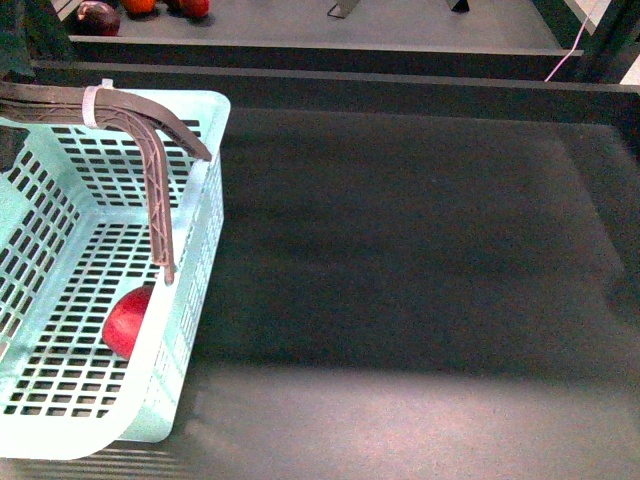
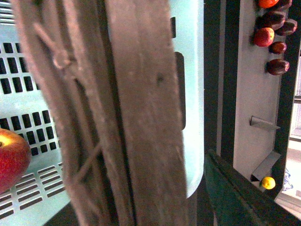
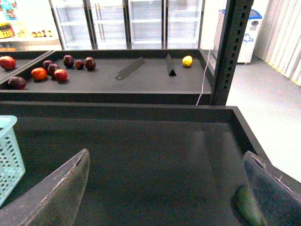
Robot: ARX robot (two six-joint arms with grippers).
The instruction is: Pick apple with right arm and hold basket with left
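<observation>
Looking nearly finished: apple [image 1: 128, 320] lying inside the basket [image 1: 190, 330], right hand [image 3: 164, 188] hanging released and empty, left hand apparently grasping the handles [image 2: 141, 117].

Dim light leaves the front view's dark table [image 1: 420, 250] grainy with one pale band near its front edge, while the close brown handles [image 2: 141, 117] blur.

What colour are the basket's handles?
Brown, ribbed. The handles stand out against the mint-blue basket; the front view shows them best.
</observation>
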